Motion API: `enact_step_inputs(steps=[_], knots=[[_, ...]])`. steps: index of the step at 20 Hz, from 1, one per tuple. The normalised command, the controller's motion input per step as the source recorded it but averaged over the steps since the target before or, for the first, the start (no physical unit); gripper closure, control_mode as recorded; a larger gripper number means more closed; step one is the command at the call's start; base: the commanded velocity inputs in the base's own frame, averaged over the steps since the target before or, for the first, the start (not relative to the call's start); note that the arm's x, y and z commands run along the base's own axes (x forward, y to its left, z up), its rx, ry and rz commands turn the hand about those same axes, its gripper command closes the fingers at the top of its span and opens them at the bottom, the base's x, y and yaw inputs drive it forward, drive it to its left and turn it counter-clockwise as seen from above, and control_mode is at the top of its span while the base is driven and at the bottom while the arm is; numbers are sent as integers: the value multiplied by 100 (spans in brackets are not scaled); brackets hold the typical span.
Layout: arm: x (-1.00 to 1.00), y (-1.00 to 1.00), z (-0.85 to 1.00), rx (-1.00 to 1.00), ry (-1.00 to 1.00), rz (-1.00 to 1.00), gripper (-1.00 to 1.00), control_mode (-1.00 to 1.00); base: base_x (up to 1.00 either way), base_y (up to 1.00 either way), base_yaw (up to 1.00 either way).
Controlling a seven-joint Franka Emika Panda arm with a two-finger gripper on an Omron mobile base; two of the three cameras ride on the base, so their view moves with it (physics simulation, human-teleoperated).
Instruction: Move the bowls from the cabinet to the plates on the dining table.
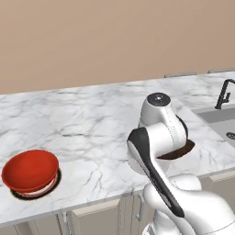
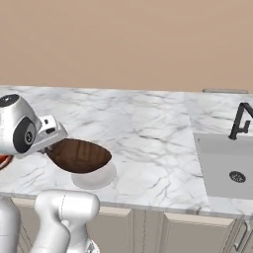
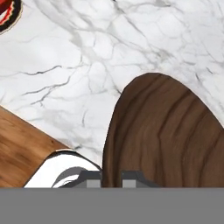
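Brown wood-grain bowl (image 2: 79, 155) at lower left of right base view, held tilted just above the marble counter (image 2: 148, 133), white plate beneath it. Fingers (image 3: 111, 178) at bottom centre of hand view clamp its rim, bowl filling lower right there. Red bowl (image 1: 30, 170) sits on a dark plate (image 1: 54, 183), lower left of left base view. Sink (image 2: 225, 168) w/ black faucet (image 2: 240, 121) at right.

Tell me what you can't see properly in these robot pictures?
- Second plate: in the right base view the brown bowl covers part of it.
- Fingertips' grip on the rim: the hand view's bottom edge cuts it off.
- Red bowl: cropped at the hand view's corner.
- Faucet: cut by the right base view's edge.
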Motion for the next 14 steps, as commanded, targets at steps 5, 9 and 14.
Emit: enact_step_inputs(steps=[5,9,14], knots=[[7,0,-37,-1,-1,0,100,-100,0,0,0],[45,0,-1,0,0,0,100,-100,0,0,0],[32,0,-18,0,0,0,100,-100,0,0,0]])
